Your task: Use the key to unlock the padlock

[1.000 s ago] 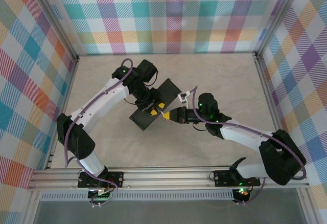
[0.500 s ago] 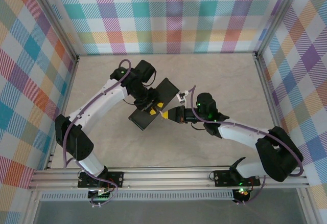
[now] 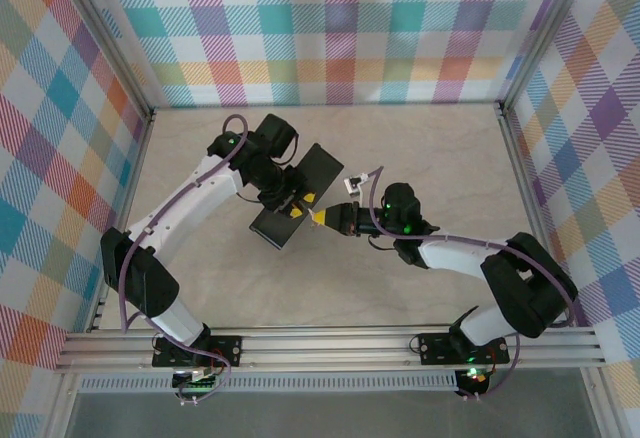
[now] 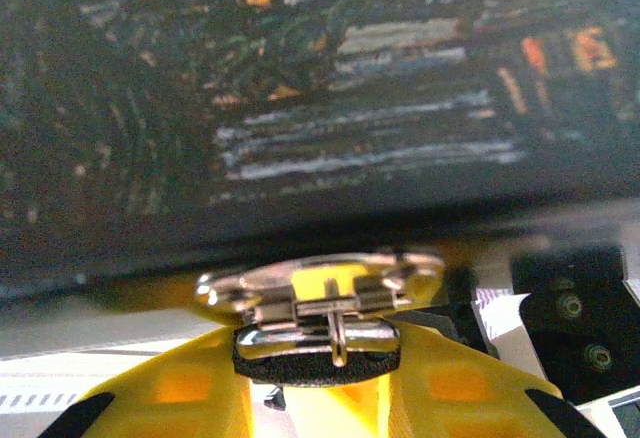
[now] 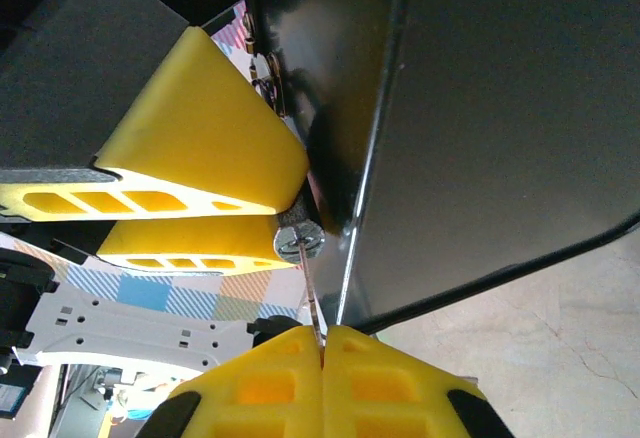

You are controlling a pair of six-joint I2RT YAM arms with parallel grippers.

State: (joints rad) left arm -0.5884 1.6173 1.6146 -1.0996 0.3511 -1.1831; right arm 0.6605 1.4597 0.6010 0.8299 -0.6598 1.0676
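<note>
Mid-task, I judge. The key (image 5: 314, 303) is lined up and its tip meets the round end of the padlock (image 5: 297, 235), centre-left in my right wrist view, but I cannot tell whether it is seated in the keyway or turned. Nothing shows the lock sprung. In the left wrist view its dark body sits low centre under a band of silvery metal (image 4: 320, 283) — shackle or box hasp, I cannot separate them — close under the painted lid (image 4: 350, 88). As I read it, what is left is to push home, twist and free the shackle.

Poses now. The right gripper (image 5: 322, 350) comes in from the bottom edge, jaws pressed together on the thin key blade, which stands up out of them. The left gripper (image 4: 318, 370) has its yellow fingers (image 5: 200, 148) pinching the padlock from both sides, holding it just beside the black box (image 5: 480, 138). From above, the left arm (image 3: 190, 198) sweeps in from the left and the right arm (image 3: 450, 253) from the lower right — both wrists converge on the box at mid-frame, over the marbled table (image 3: 450, 158).
</note>
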